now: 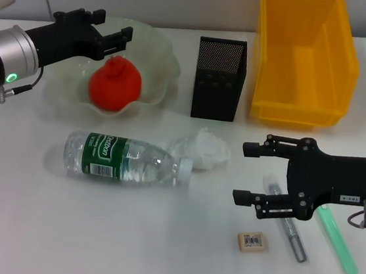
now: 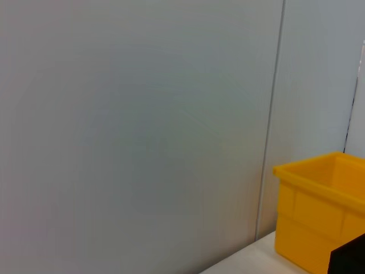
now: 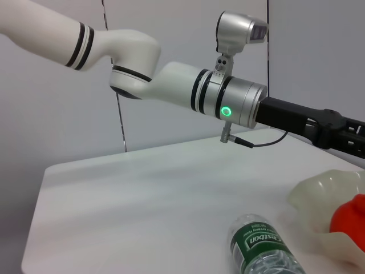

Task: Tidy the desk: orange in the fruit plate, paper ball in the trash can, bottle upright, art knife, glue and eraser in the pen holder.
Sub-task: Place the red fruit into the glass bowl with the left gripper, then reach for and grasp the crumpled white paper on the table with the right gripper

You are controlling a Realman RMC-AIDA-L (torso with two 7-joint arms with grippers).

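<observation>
The red-orange knobby orange [image 1: 114, 85] already sits in the pale green scalloped glass fruit plate [image 1: 158, 53], and the left gripper [image 1: 113, 39] hangs just over it with its black fingers spread apart and holding nothing, so that step looks done; the next seems to fall to the right gripper [image 1: 249, 172], which hovers low over the white desk in front of the tall black mesh pen holder [image 1: 220, 79], its jaws parted wide and empty, pointing toward the crumpled white paper ball [image 1: 203, 148]; that ball lies in front of the pen holder and slightly toward the plate side, well apart from the left arm and near the right fingertips, so the right arm is the natural one to take it; the deep bright yellow plastic trash can [image 1: 304, 61] stands just beside the pen holder on the side away from the plate, a short carry over the right arm's own side; what crowds the reach is the small clear plastic bottle [image 1: 124, 159] with a green label, lying on its side with its long axis running across the desk and its cap end touching or nearly touching the paper ball, so a careless close might nudge it rolling; under and just beside the right gripper lie a grey pen-like tool [image 1: 293, 238] and a mint-green stick [image 1: 337, 242], both slanting away from the pen holder, and the small beige eraser [image 1: 250, 240] with its barcode sticker rests nearer the front edge.
</observation>
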